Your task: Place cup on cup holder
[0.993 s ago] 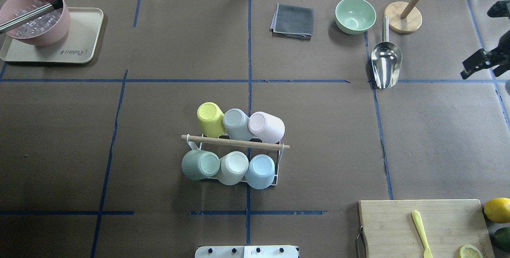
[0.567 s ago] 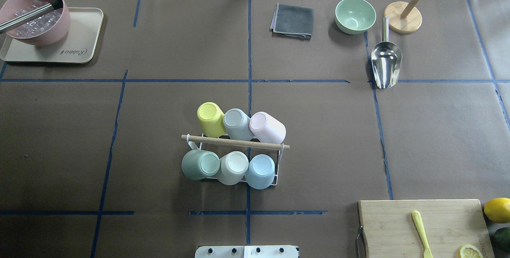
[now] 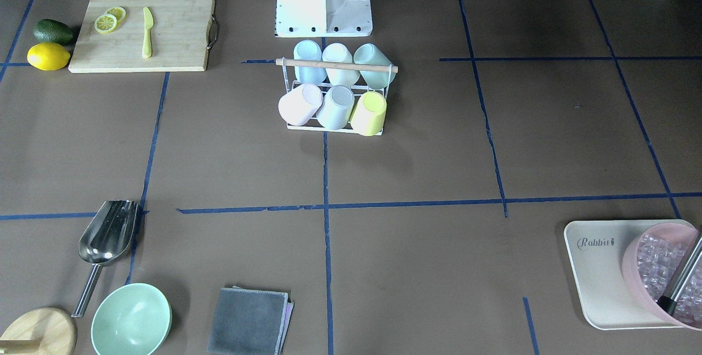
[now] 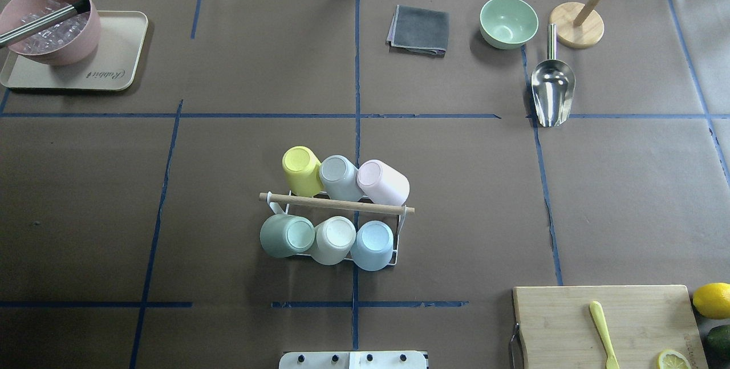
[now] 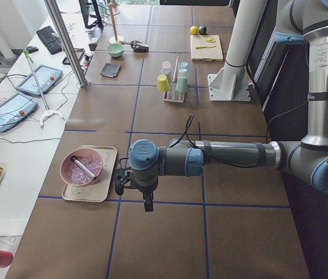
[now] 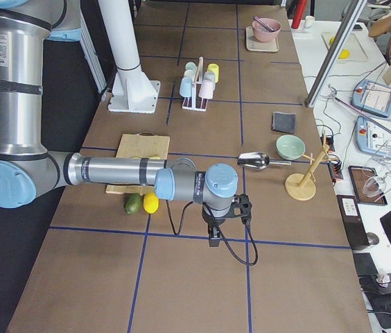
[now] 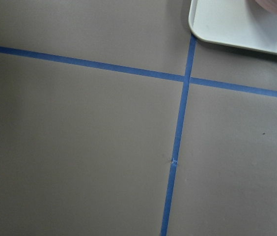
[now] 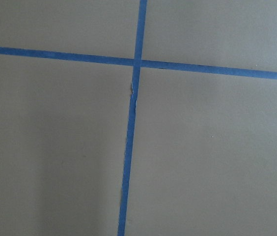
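The cup holder (image 4: 336, 204), a white wire rack with a wooden rod across its top, stands at the table's middle near the robot base; it also shows in the front view (image 3: 335, 64). Six cups sit tilted on its prongs: yellow (image 4: 301, 169), grey-blue (image 4: 339, 177) and pink (image 4: 382, 182) in the far row, green (image 4: 282, 235), cream (image 4: 332, 239) and light blue (image 4: 373, 244) in the near row. My left gripper (image 5: 146, 202) hangs over the table's left end beside the tray. My right gripper (image 6: 214, 239) hangs over the right end. I cannot tell whether either is open or shut.
A pink bowl of ice (image 4: 50, 22) with a muddler sits on a beige tray (image 4: 114, 72) at the far left. A grey cloth (image 4: 419, 29), green bowl (image 4: 508, 21), metal scoop (image 4: 552, 92) and wooden mug tree (image 4: 576, 25) lie far right. A cutting board (image 4: 564, 323), lemon (image 4: 712, 299) and avocado lie near right.
The right gripper, seen at the overhead view's right edge a second ago, has moved out of that view. The cups and the rack have not moved.
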`<state>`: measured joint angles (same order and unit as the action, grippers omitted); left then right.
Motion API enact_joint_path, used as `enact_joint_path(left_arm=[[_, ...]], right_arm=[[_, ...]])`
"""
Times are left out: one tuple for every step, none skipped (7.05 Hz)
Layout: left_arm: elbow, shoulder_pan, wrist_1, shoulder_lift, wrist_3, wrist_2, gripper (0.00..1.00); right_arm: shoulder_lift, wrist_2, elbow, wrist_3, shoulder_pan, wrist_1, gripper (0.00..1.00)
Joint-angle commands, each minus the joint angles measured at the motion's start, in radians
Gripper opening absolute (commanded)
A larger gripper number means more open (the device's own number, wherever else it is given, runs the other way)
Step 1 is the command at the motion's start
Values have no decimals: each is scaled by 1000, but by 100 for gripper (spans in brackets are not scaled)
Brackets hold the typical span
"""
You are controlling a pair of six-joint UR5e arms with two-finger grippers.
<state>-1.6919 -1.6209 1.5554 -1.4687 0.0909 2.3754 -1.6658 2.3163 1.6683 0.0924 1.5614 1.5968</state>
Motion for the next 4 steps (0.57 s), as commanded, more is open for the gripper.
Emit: enact_joint_path(left_arm=[[3, -7, -1, 7, -51, -1, 100], [3, -7, -1, 8, -97, -1, 100], [4, -5, -4, 7, -165, -4, 100], [3, -7, -5, 7, -168, -2, 100]], right_arm=[[-2, -8, -9, 7, 3, -8, 100], [-3, -8, -9, 6, 3, -9, 100], [-5, -8, -9, 6, 3, -9, 100], [-5, -6, -9, 7, 3, -9, 100]])
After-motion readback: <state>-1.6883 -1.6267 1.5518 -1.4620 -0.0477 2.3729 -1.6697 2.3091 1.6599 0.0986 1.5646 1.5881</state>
